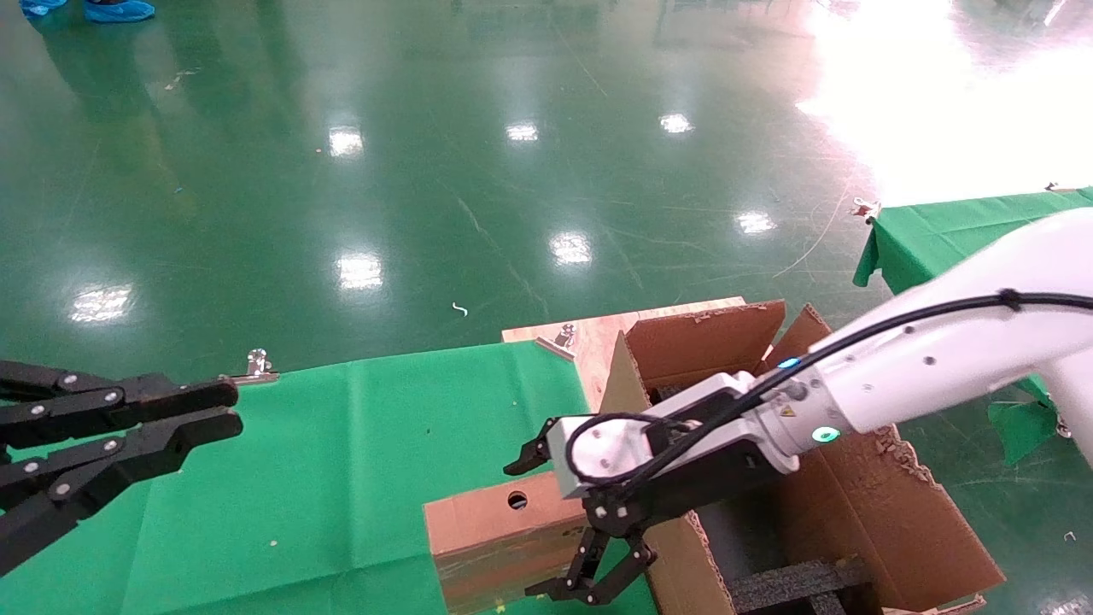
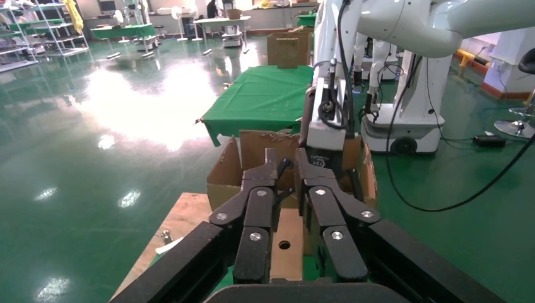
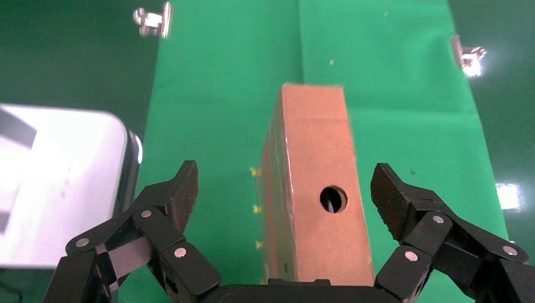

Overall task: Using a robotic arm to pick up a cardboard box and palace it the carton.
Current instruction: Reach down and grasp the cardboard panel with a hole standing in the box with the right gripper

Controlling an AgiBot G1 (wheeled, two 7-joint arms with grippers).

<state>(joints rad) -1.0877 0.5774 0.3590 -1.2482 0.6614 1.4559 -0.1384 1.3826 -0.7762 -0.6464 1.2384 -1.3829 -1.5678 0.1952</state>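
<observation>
Cardboard box (image 3: 315, 189) on edge, round-holed narrow face upward.

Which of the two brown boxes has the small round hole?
The cardboard box, small and closed, standing on the green cloth between the open fingers of the right gripper; the carton has torn flaps.

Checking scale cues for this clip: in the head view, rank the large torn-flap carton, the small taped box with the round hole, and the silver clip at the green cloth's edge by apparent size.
1. Large brown corrugated carton, clearly largest.
2. Small brown taped cardboard box, partly cut off by the frame.
3. Silver metal clip, tiny, though farther from the camera.
</observation>
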